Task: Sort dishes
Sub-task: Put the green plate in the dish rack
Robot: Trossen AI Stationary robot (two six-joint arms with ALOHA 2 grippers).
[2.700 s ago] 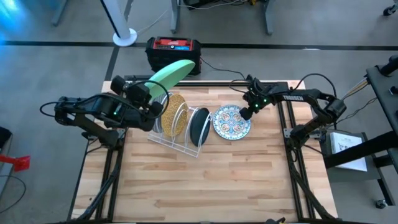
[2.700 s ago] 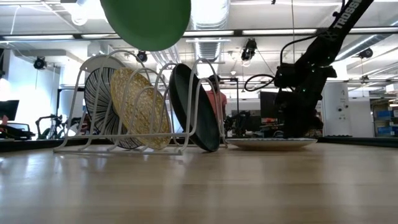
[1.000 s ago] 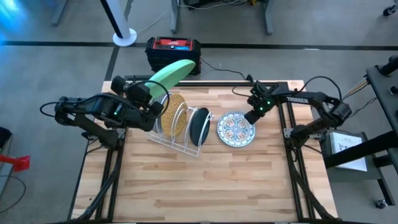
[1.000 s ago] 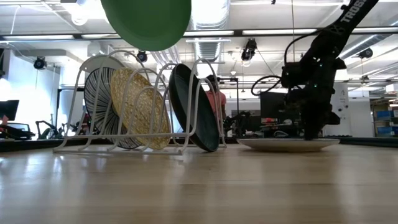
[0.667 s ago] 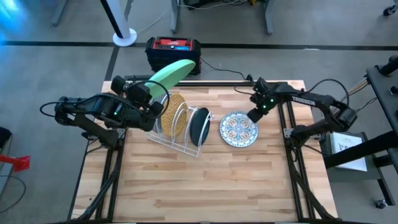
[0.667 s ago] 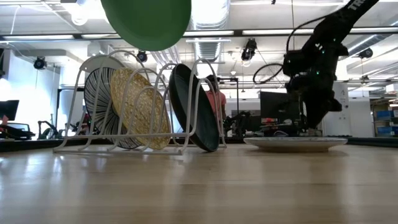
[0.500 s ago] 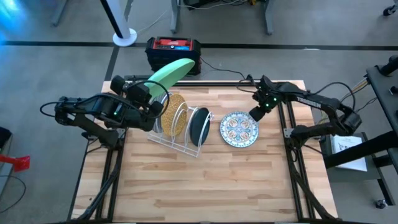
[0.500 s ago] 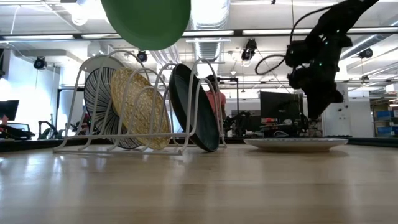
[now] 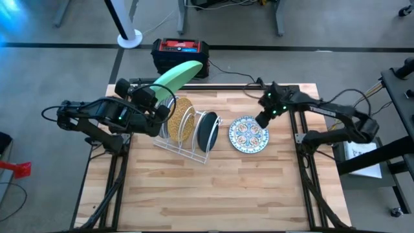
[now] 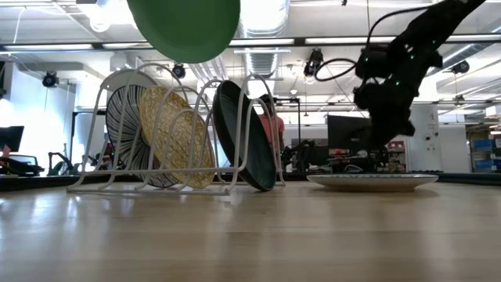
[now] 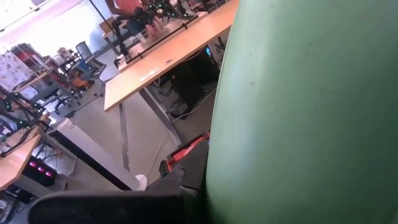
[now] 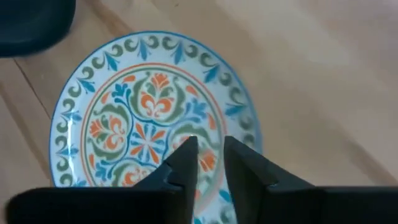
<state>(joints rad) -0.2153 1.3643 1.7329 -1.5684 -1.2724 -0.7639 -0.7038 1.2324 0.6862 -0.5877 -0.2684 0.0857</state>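
Floral plate flat on table, green plate held aloft over the rack.

The floral plate (image 9: 248, 134) lies face up, right of the wire rack (image 9: 187, 129), toward the table's (image 9: 213, 188) far right; bare wood is left along the near edge. The right gripper (image 9: 262, 119) hangs above its far rim, fingers slightly parted, holding nothing. The green plate (image 9: 176, 76) is pinched on edge (tilted, rim toward far edge) by the left gripper (image 9: 150, 97). The yellow plate (image 9: 183, 119) and teal plate (image 9: 207, 130) stand in rack slots.

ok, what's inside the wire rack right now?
The wire rack holds three upright plates: a striped plate hindmost, the mustard speckled plate, then the dark teal plate. Overlap covers much of the striped one.
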